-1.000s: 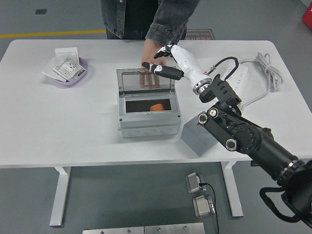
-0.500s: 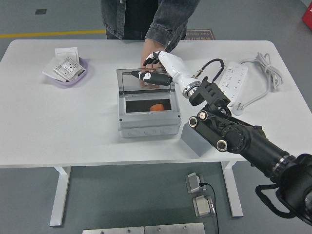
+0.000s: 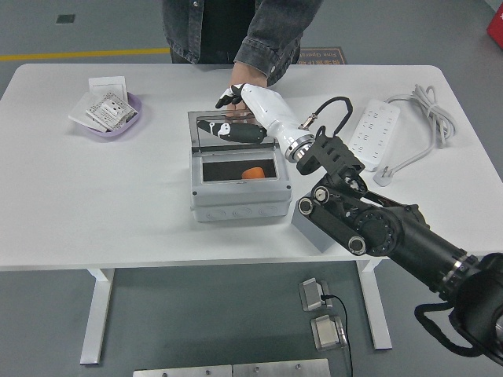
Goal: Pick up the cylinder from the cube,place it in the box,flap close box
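Observation:
A grey box [image 3: 240, 200] stands mid-table with its clear lid [image 3: 206, 132] raised at the back. The orange cylinder [image 3: 253, 173] lies inside it. My right hand [image 3: 236, 118], white with black fingers, is at the lid's top edge, fingers spread and holding nothing, its thumb across the front of the lid. A grey cube [image 3: 308, 228] sits to the box's right, mostly hidden by my right arm. A person's hand [image 3: 240, 78] rests on the table behind the lid. My left arm is out of view.
A purple dish [image 3: 110, 126] with packets sits at the far left. At the right lie a white power strip [image 3: 369, 135] and its cable [image 3: 428, 106]. A person stands at the far edge.
My right hand has swung left along the lid's top edge, from its right corner to its middle. The lid still stands upright, and the person's hand stays behind it.

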`<action>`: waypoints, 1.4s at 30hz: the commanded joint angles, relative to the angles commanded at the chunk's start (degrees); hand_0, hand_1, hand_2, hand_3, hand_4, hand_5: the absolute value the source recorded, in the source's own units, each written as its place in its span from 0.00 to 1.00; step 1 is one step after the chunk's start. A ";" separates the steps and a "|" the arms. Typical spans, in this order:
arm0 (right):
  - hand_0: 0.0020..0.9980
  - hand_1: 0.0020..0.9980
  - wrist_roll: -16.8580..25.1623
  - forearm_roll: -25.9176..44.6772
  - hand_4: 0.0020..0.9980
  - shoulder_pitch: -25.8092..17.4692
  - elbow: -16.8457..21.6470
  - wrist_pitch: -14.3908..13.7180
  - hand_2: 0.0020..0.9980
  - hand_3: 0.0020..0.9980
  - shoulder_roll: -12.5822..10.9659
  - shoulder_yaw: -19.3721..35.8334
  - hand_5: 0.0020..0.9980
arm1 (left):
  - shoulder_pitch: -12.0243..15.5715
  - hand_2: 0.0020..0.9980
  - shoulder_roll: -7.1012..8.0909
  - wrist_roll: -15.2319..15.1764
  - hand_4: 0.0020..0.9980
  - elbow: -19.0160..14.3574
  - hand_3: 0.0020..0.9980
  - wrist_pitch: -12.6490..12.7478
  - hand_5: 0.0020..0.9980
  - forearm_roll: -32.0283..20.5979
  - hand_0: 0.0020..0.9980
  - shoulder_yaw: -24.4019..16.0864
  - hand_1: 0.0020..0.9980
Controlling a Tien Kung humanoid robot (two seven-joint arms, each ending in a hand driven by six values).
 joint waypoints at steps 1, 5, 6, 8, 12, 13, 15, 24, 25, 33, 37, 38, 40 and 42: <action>0.68 0.67 -0.02 -0.08 0.96 -0.02 0.07 -0.02 0.64 0.60 -0.02 -0.03 0.72 | -0.01 0.61 -0.01 -0.02 0.74 0.00 0.65 0.01 0.45 0.00 0.68 0.02 0.69; 0.66 0.66 0.00 0.00 0.95 0.01 -0.07 -0.08 0.64 0.59 -0.14 -0.10 0.71 | -0.06 0.61 -0.03 -0.08 0.74 0.00 0.65 0.06 0.45 0.12 0.68 -0.02 0.69; 0.66 0.66 0.08 0.12 0.95 0.04 -0.24 -0.11 0.64 0.59 -0.16 -0.09 0.71 | -0.08 0.61 -0.03 -0.10 0.74 0.00 0.65 0.06 0.45 0.15 0.68 -0.02 0.69; 0.66 0.66 0.30 0.41 0.95 0.12 -0.63 -0.15 0.64 0.59 -0.17 -0.01 0.71 | -0.10 0.61 -0.06 -0.10 0.74 0.00 0.65 0.04 0.45 0.22 0.68 -0.04 0.69; 0.65 0.66 0.71 0.99 0.94 0.62 -1.79 -0.23 0.64 0.59 -0.07 0.29 0.71 | -0.10 0.61 -0.07 -0.10 0.74 0.00 0.65 0.02 0.45 0.51 0.68 -0.20 0.69; 0.65 0.66 0.82 1.19 0.94 0.85 -2.21 -0.24 0.64 0.59 0.00 0.37 0.71 | -0.10 0.61 -0.07 -0.10 0.74 0.00 0.65 0.00 0.45 0.61 0.68 -0.25 0.69; 0.65 0.66 1.08 1.70 0.94 1.35 -3.22 -0.25 0.64 0.59 0.21 0.48 0.70 | -0.12 0.61 -0.07 -0.10 0.73 0.00 0.65 -0.03 0.45 0.69 0.68 -0.29 0.69; 0.66 0.66 1.67 4.68 0.93 3.03 -8.73 0.09 0.64 0.59 1.08 -0.33 0.69 | -0.23 0.61 -0.08 -0.11 0.73 0.00 0.65 -0.07 0.45 1.00 0.68 -0.50 0.69; 0.66 0.66 1.66 4.91 0.93 3.10 -9.21 0.21 0.64 0.59 1.08 -0.50 0.69 | -0.25 0.61 -0.07 -0.13 0.73 0.00 0.65 -0.07 0.45 0.96 0.68 -0.46 0.69; 0.66 0.66 1.53 5.41 0.91 3.33 -11.36 0.74 0.66 0.69 1.08 -1.16 0.67 | -0.52 0.61 -0.13 -0.33 0.73 0.00 0.65 -0.11 0.45 0.79 0.68 -0.18 0.69; 0.66 0.66 1.15 4.81 0.91 2.98 -10.19 0.66 0.66 0.69 0.95 -1.47 0.67 | -0.31 0.61 -0.19 -0.35 0.73 0.00 0.65 -0.15 0.45 0.89 0.68 -0.12 0.69; 0.66 0.66 1.05 4.67 0.91 2.86 -9.74 0.63 0.66 0.69 0.83 -1.57 0.67 | -0.26 0.61 -0.19 -0.36 0.73 0.00 0.65 -0.14 0.45 0.89 0.68 -0.08 0.69; 0.67 0.66 0.85 4.42 0.91 2.49 -8.48 0.50 0.66 0.70 0.41 -1.83 0.67 | -0.18 0.61 -0.19 -0.40 0.73 0.00 0.65 -0.12 0.44 0.85 0.68 -0.03 0.69; 0.67 0.66 0.69 4.27 0.91 2.05 -7.10 0.36 0.66 0.70 -0.11 -2.18 0.67 | -0.14 0.61 -0.19 -0.46 0.73 0.00 0.65 -0.08 0.44 0.73 0.68 0.08 0.69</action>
